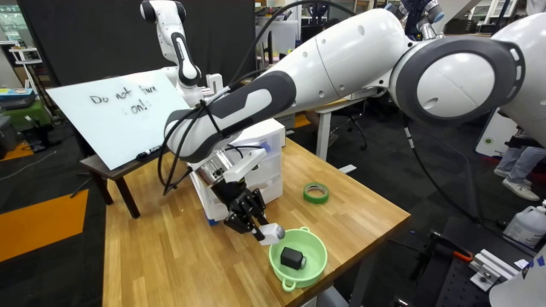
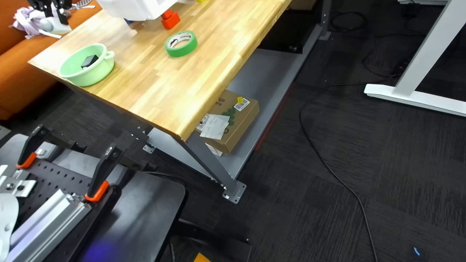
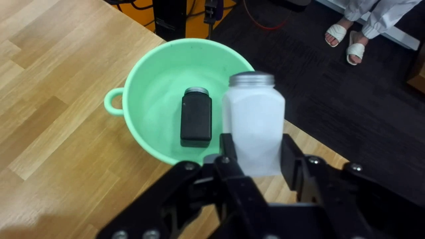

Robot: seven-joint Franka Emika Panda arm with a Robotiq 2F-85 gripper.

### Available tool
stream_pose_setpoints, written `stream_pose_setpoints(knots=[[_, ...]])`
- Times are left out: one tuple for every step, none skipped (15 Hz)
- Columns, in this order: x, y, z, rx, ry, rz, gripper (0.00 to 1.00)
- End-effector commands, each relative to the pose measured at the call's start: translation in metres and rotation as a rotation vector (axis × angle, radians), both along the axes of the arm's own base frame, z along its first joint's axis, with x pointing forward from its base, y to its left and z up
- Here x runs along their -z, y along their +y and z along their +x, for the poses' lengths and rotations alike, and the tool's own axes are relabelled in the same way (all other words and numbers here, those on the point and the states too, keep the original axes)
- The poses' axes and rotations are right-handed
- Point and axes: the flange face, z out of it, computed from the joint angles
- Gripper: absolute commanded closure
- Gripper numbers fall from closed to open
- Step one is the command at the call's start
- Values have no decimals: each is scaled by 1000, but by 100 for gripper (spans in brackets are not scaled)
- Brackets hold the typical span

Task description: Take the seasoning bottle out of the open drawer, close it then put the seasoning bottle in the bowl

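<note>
My gripper (image 3: 257, 146) is shut on the seasoning bottle (image 3: 255, 113), a white bottle with a grey lid, gripped near its base. In an exterior view the bottle (image 1: 268, 234) is held tilted in the air, its lid end by the rim of the green bowl (image 1: 318, 243). The wrist view shows it overlapping one side of the bowl (image 3: 149, 99); its exact height above the rim I cannot tell. Inside the bowl lies a black bottle (image 3: 196, 116) with a grey lid. The white drawer chest (image 1: 269, 168) is partly hidden behind my arm; whether its drawer is open cannot be told.
A roll of green tape (image 1: 315, 193) lies on the wooden table (image 1: 170, 256) near the chest. Red blocks (image 2: 170, 20) sit beside the chest in an exterior view. A whiteboard (image 1: 119, 115) leans at the back. The bowl stands close to the table's edge.
</note>
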Motion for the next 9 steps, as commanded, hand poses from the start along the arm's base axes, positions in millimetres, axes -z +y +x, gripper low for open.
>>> stream_pose_setpoints(knots=[[-11, -29, -3, 86, -28, 64, 88], [-11, -37, -4, 110, -32, 82, 88], [-10, -44, -7, 133, -40, 99, 88], [-11, -49, -9, 150, -49, 112, 88], [-11, -53, -12, 164, -58, 122, 88], [-12, -56, -15, 172, -67, 127, 88], [-12, -57, -18, 175, -78, 131, 88], [-13, -57, -22, 174, -88, 132, 88], [-13, -56, -25, 173, -96, 133, 88]])
